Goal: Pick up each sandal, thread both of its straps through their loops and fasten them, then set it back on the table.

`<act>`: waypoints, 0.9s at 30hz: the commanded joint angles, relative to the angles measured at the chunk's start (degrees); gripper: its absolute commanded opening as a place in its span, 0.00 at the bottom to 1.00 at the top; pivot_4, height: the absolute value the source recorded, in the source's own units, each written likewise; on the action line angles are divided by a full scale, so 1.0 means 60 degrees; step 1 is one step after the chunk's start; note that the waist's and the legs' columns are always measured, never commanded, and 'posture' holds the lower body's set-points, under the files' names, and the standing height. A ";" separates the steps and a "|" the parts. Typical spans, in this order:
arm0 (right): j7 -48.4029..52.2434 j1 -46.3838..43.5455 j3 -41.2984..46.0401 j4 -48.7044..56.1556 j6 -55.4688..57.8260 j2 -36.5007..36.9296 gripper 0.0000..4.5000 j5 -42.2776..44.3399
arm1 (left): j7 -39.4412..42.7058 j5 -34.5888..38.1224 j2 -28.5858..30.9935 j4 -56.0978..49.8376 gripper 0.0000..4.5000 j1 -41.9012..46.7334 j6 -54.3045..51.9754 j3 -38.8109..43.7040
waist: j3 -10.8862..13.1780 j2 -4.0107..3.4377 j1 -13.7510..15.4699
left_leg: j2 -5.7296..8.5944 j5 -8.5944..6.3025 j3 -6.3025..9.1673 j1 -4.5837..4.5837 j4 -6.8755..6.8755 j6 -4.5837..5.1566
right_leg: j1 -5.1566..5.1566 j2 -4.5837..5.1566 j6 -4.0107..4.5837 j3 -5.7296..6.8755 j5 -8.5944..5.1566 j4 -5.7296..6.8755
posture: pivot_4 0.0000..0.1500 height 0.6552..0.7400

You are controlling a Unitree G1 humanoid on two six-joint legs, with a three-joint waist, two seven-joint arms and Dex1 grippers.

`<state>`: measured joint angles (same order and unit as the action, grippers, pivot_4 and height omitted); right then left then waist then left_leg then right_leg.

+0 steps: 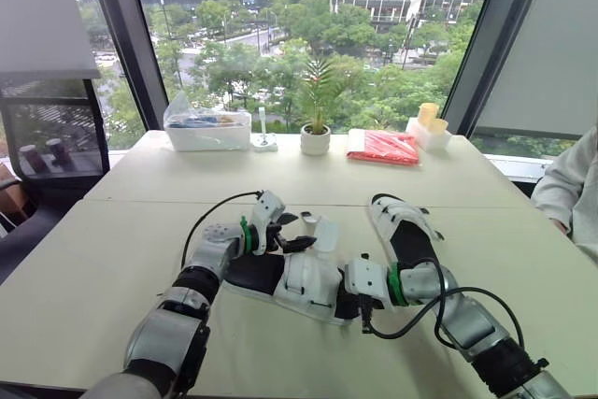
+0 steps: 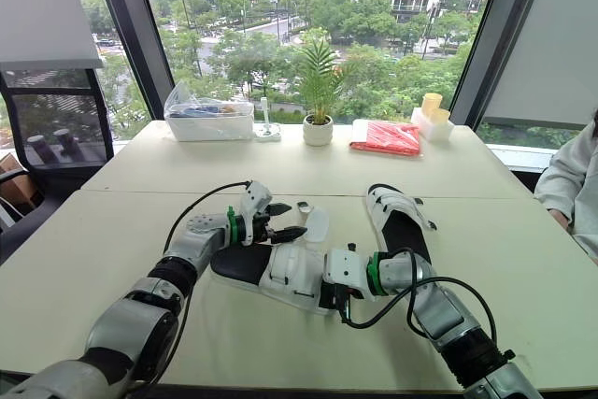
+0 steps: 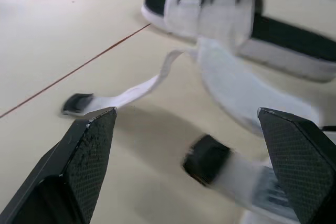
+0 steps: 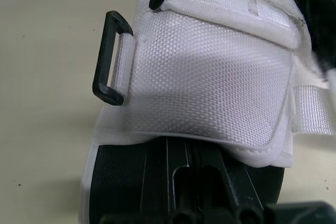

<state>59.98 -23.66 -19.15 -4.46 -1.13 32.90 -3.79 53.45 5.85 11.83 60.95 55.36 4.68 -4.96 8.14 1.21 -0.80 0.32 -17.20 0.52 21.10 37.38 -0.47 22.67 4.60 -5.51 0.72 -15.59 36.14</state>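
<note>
Two sandals lay flat on the table (image 1: pixel 112 259): far sandal (image 1: pixel 404 231) strapped, near sandal (image 1: pixel 299 282) between the arms. Left gripper (image 1: pixel 297 231) gaped over the loose strap (image 3: pixel 131 92), likely lining up a pinch. Right gripper (image 1: pixel 363 301) sat at the sole by the loop (image 4: pixel 107 59), probably bracing; its grip was unclear.

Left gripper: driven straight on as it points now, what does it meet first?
Probably the loose straps of the near sandal, lying between the left gripper's open fingers; the other sandal sits beyond. Depth is unclear.
</note>
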 commanded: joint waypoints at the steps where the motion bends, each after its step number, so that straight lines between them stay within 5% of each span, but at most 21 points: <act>1: 0.0331 0.0608 -0.0966 -0.0652 0.0451 0.0016 0.00 -0.0624 | -0.0233 -0.0485 0.0084 0.0546 0.98 0.0363 0.0465 -0.0089 | 0.0000 0.0000 -0.0002 | 0.0000 0.0000 0.0000 0.0000 -0.0002 0.0000 | 0.0001 -0.0002 0.0000 0.0001 0.0000 0.0000 | 1.00 0.97; 12: 0.0269 0.0656 -0.0961 -0.0638 0.0443 0.0021 0.00 -0.0653 | -0.0249 -0.1545 0.0292 0.1541 0.98 0.1132 0.0572 -0.0414 | -0.0001 0.0002 0.0003 | 0.0006 0.0000 -0.0002 -0.0001 -0.0001 0.0000 | -0.0001 -0.0007 -0.0001 0.0003 0.0000 0.0003 | 1.00 0.97; 16: 0.0240 0.0580 -0.0964 -0.0728 0.0400 0.0022 0.00 -0.0705 | 0.0286 -0.0208 0.0232 0.1801 0.98 0.2113 -0.1281 0.0991 | 0.0001 0.0006 -0.0007 | 0.0020 0.0000 -0.0001 0.0006 0.0004 0.0001 | 0.0003 -0.0008 -0.0004 0.0008 0.0000 0.0008 | 1.00 0.97; 27: 0.0213 0.0430 -0.0929 -0.0912 0.0327 -0.0021 0.00 -0.0708 | 0.2132 0.0273 0.0436 0.1856 0.98 0.3028 -0.4328 0.1588 | 0.0001 0.0006 -0.0031 | 0.0023 0.0001 0.0000 0.0003 0.0006 -0.0001 | 0.0002 -0.0009 -0.0007 0.0010 -0.0001 0.0013 | 1.00 0.97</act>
<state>59.72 -23.84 -19.22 -4.81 -1.33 32.72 -3.82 63.99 6.93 14.59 73.03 72.38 -18.89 4.67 8.15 1.25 -0.99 0.46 -17.20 0.52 21.12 37.42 -0.48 22.68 4.55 -5.55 0.78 -15.59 36.22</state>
